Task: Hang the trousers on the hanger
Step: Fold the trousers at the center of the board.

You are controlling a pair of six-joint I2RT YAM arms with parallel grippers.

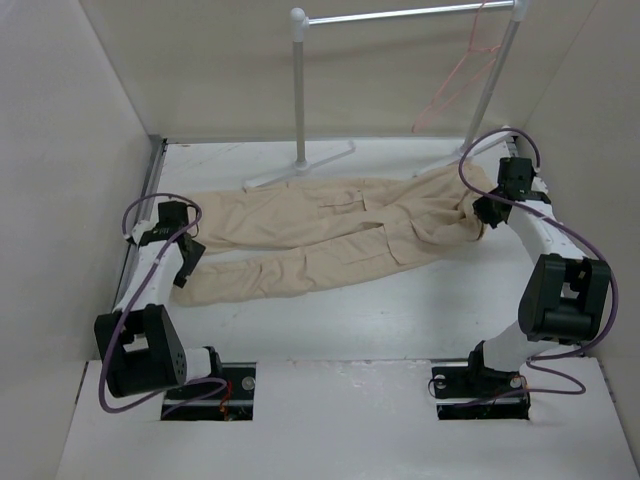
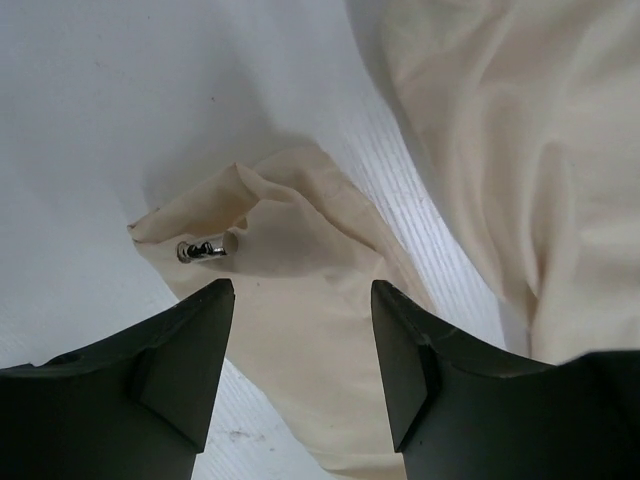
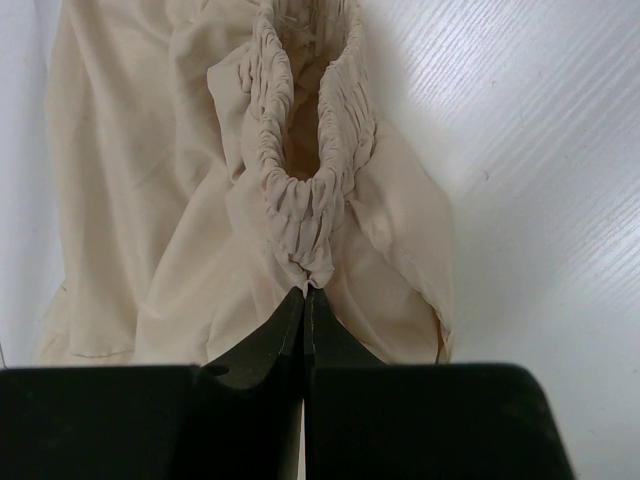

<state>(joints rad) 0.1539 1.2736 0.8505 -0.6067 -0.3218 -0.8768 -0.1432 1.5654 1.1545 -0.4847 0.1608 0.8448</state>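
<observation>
Trousers: beige trousers point(image 1: 330, 235) lie flat across the middle of the top view on the white tabletop point(image 1: 400, 320), with the waist at the right and the leg ends at the left.
Hanger: a pink-orange wire hanger point(image 1: 455, 85) hangs from the white rail stand point(image 1: 400, 14) in the upper right, well apart from the cloth.
Left jaws: parted and holding nothing, above a leg hem point(image 2: 300, 240) that carries a small metal toggle point(image 2: 200, 249).
Right jaws: pressed together, pinching the gathered waistband point(image 3: 310, 200) at their very tips.
Risk, grip: the pinch catches only the band's edge, so the cloth's weight may pull it free on lifting.
Risk, legs: with one end ungripped, the legs may drag and bunch.
Risk, hanger: the thin wire hangs loose and may swing or slip off the rail if nudged.
</observation>
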